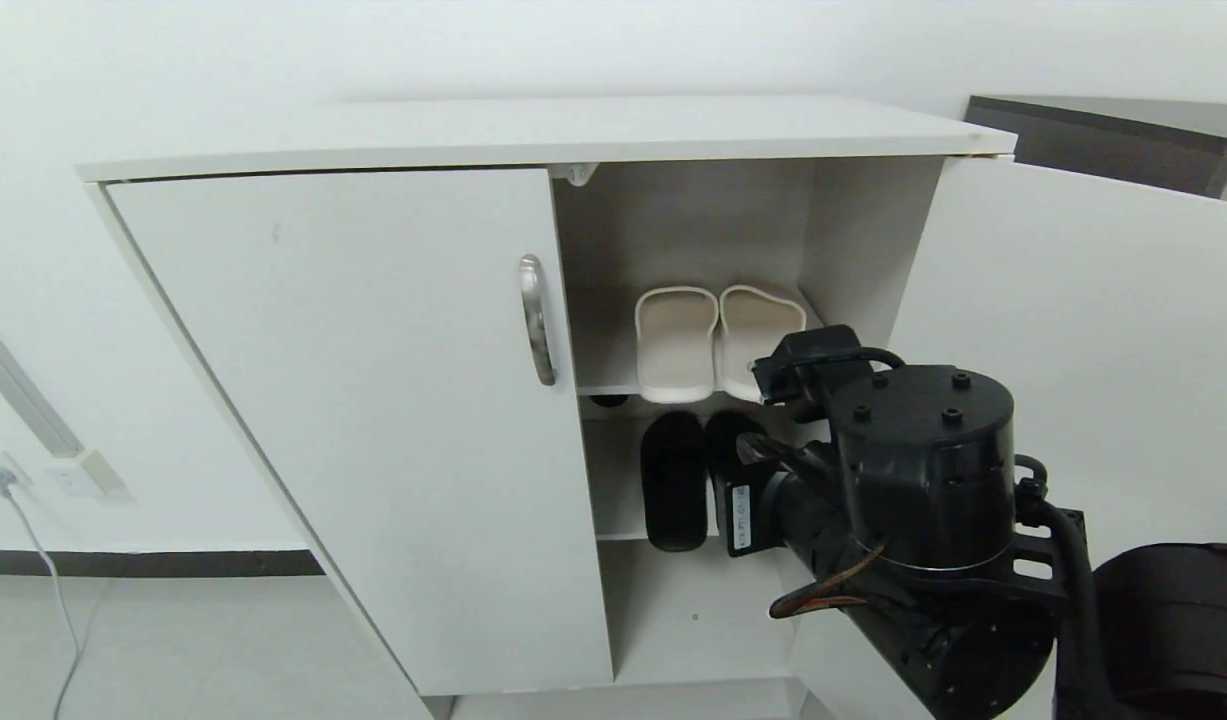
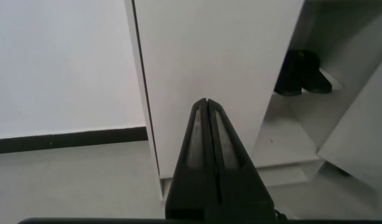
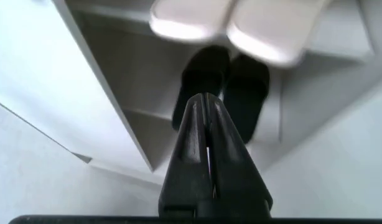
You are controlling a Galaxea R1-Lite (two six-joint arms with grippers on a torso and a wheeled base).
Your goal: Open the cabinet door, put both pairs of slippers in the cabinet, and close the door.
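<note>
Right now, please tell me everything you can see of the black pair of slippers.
The black slippers are a plain matte pair with rounded ends; the material looks like soft rubber or foam. They lie flat, side by side and close together, on the lower shelf of the cabinet, directly under the white pair. Their near ends overhang the shelf edge slightly. Nothing grips them. In the head view the right arm hides part of one.

We see bright, even, diffuse light on the white wall [image 1: 123, 80] and cabinet [image 1: 353, 400] front. The interior falls into grey shade (deepest under the top panel), where the black slippers [image 1: 673, 480] still stand out clearly; the cream slippers [image 1: 678, 345] stay lit. A soft highlight streaks the handle [image 1: 536, 320].
</note>
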